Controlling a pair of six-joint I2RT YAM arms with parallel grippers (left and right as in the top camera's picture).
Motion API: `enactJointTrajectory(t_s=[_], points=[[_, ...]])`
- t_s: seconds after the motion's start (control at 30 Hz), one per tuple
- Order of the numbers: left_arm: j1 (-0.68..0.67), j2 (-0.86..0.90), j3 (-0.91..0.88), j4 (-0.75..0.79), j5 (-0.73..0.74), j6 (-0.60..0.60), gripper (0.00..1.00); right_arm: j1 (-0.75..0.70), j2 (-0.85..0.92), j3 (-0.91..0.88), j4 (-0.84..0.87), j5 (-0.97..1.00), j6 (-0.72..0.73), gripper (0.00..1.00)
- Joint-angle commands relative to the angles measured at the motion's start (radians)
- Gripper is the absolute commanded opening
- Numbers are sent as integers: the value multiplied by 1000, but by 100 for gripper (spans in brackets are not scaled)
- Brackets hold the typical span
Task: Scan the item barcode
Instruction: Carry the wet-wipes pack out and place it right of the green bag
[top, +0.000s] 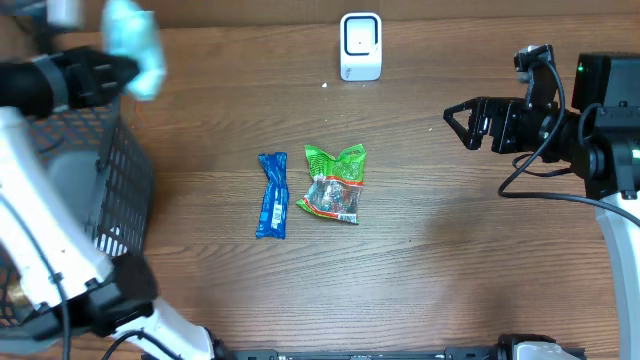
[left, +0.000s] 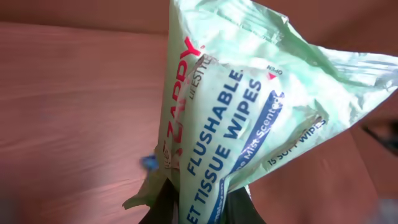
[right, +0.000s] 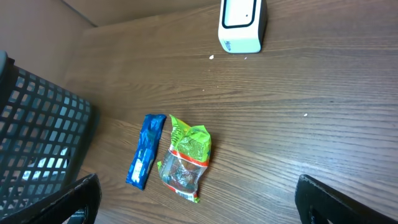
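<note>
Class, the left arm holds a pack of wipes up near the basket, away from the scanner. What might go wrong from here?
1. The left jaws pinch the wipes pack only at one end of its soft film, so it might slip and drop by the basket.
2. No barcode shows on the face the wrist view sees, so the code may end up turned away from the scanner.

You have soft, even light from above: on the overhead view the wooden table (top: 430, 250) carries only faint shadows and an even tone. The pale wipes pack (top: 135, 45) is blurred there. On your left wrist view its lettering is sharp while the table behind is out of focus. Your right wrist view is crisp, the basket (right: 43, 130) mesh clear.
</note>
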Motion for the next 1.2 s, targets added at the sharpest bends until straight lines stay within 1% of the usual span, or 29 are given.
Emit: enactJointTrajectory(t_s=[0.0,0.03,0.07,0.13,0.27,0.4,0.47,0.57,0.63,0.8,0.87,0.9,0.93,0.97,1.03,1.1,1.17], points=[[-193,2,-29,-2,-2,43,4,-2,3,27,4,1,0,100],[-250,11,-43,2,-27,35,4,-2,3,27,4,2,0,100],[-315,23,-64,16,-63,3,4,-2,3,26,4,2,0,100],[-428,47,-111,64,-135,-97,4,-2,3,27,5,2,0,100],[-616,107,-220,207,-227,-281,4,-2,6,27,5,2,0,100],[-759,192,-307,383,-246,-467,4,-24,6,28,11,24,0,100],[-824,245,-330,463,-246,-554,4,-57,6,28,26,28,29,100],[-911,328,-333,535,-247,-604,4,-119,6,28,51,31,80,100],[-965,383,-333,560,-264,-617,4,-167,6,28,54,31,98,100],[-1035,468,-333,531,-383,-672,4,-251,6,28,30,32,98,100],[-1051,481,-334,530,-405,-674,4,-273,6,28,20,32,98,100],[-1057,488,-335,533,-404,-674,17,-282,6,28,18,32,98,100],[-1062,489,-335,534,-403,-674,34,-288,6,28,16,31,98,100],[-1067,491,-335,533,-404,-674,44,-292,6,28,16,31,98,100],[-1069,491,-335,532,-404,-673,51,-292,6,28,14,31,98,100],[-1067,489,-334,531,-402,-673,54,-292,6,28,11,31,98,100],[-1055,484,-326,523,-367,-669,54,-292,6,28,8,31,98,100]])
